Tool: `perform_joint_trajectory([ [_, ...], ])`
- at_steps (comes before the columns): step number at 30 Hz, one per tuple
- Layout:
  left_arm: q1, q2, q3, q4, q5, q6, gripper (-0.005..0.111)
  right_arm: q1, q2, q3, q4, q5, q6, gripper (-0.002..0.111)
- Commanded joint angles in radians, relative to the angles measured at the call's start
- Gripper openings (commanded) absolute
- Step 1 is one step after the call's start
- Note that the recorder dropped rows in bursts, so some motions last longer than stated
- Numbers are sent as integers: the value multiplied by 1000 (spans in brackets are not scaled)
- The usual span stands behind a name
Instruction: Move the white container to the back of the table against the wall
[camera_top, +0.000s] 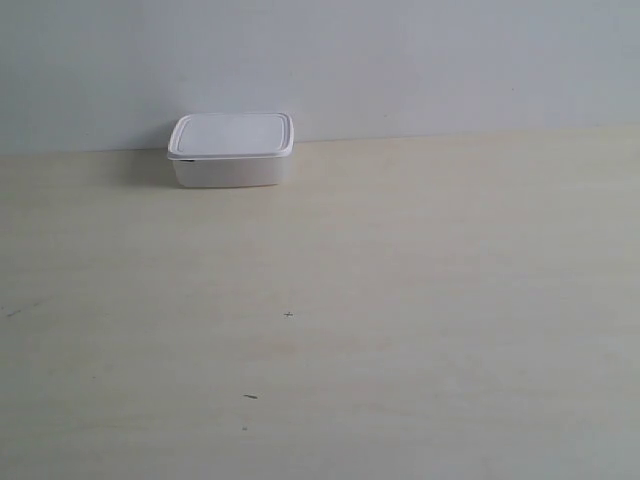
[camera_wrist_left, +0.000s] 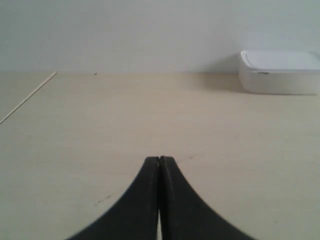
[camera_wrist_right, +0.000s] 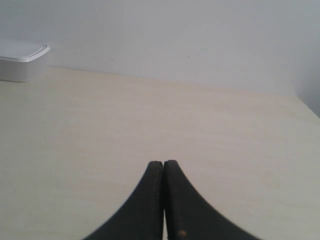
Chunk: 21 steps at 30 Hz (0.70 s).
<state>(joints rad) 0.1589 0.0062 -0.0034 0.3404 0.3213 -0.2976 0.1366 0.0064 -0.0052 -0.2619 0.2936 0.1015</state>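
Note:
The white container (camera_top: 231, 149) stands with its lid on at the far side of the table (camera_top: 400, 300), right up against the wall (camera_top: 400, 60). It also shows in the left wrist view as the white container (camera_wrist_left: 280, 71) and, cut by the frame edge, in the right wrist view as the white container (camera_wrist_right: 21, 61). My left gripper (camera_wrist_left: 159, 160) is shut and empty, well above bare table, far from the box. My right gripper (camera_wrist_right: 163, 163) is shut and empty too, likewise far from it. Neither arm appears in the exterior view.
A few tiny dark specks (camera_top: 250, 397) mark the pale wood surface. The table's side edge (camera_wrist_left: 27, 97) runs along one side in the left wrist view, and another table edge (camera_wrist_right: 307, 107) shows in the right wrist view.

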Motion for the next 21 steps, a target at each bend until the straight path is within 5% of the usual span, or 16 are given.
perform_joint_trajectory([
  [1,4,-6,3,-19,22,26,0,-5,-6,5,-3,-3,4,0],
  [7,4,-6,3,-144,42,198,0,-5,-6,5,-3,-3,4,0],
  [21,4,-6,3,-160,42,217,0,-5,-6,5,-3,-3,4,0],
])
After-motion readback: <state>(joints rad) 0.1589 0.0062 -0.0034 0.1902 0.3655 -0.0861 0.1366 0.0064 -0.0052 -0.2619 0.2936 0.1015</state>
